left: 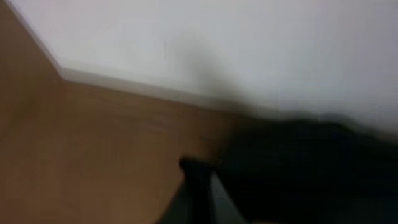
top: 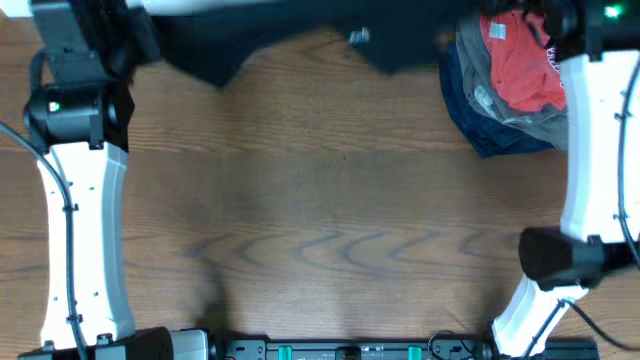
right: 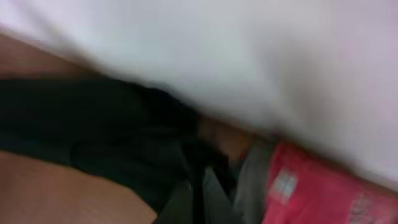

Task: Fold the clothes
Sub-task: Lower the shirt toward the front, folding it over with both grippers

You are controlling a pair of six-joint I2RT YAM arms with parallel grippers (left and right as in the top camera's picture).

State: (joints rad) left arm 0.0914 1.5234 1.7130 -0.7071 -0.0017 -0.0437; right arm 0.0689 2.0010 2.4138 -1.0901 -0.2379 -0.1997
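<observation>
Black garment is held up between the two grippers above the far part of the wooden desk. It stretches from the left arm towards the right arm, and its small white logo faces up, right of centre. The wide near part of the desk is bare wood.

In the far right corner is a pile just beside the black garment's right end. A red shirt is on top, grey cloth under it, and navy cloth lowest and nearest the robot.

The left arm reaches to the far left corner, its dark head over the garment's left end. In the left wrist view, which is heavily blurred, the left tool shows as a dark shape at the edge of the black cloth, with wood to its left. It is shut and grips the garment's left end.

The right wrist view is just as blurred. The right tool shows between the black garment on its left and the grey cloth and red shirt on its right. It is shut too and grips the garment's right end.
</observation>
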